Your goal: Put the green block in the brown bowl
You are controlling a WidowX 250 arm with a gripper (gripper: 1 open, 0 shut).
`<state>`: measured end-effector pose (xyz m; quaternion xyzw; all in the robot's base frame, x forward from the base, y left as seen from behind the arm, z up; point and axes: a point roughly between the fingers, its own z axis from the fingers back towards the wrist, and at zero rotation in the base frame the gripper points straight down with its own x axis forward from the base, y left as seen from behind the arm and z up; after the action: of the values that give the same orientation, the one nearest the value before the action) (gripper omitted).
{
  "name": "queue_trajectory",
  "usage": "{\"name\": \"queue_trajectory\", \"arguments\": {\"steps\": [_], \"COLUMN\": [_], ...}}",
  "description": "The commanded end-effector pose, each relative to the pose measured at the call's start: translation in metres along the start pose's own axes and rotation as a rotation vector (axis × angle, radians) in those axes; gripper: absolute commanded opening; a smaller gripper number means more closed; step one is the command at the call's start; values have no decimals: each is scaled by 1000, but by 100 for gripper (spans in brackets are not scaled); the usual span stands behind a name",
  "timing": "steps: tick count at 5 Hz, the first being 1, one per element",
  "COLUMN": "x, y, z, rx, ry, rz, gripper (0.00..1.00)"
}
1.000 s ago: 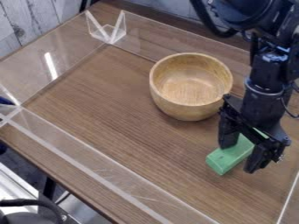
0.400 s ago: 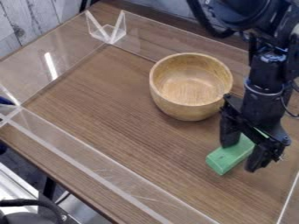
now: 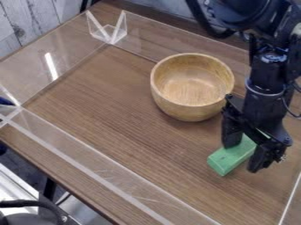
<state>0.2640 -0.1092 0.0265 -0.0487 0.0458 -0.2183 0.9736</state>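
The camera view is showing no readable brand, label or writing anywhere. A brown wood-grain counter [image 3: 106, 105] is filling most of the scene, and low clear acrylic walls [image 3: 70, 145] are edging it, catching bright glints. Whitewashed wooden planks [image 3: 35, 22] are running behind the far left corner. The round light-brown wooden bowl [image 3: 193, 85], thick-walled with visible grain, is sitting upright and empty on the counter. Near it, toward the front right, the small matte bright green rectangular block [image 3: 231, 160] is lying flat on the counter. The black robot arm is pointing its black pincer [image 3: 254, 148] straight down, with the jaws standing wide open and straddling the block's right end, not clamping it.
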Motion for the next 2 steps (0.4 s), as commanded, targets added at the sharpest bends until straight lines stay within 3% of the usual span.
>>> {"name": "queue_trajectory", "arguments": {"steps": [1, 2], "x": [-7, -8], "y": [6, 7], "z": [-26, -30], "rx": [-9, -12], "ry": [45, 51], "rz": [-22, -23], "gripper": [100, 100]}}
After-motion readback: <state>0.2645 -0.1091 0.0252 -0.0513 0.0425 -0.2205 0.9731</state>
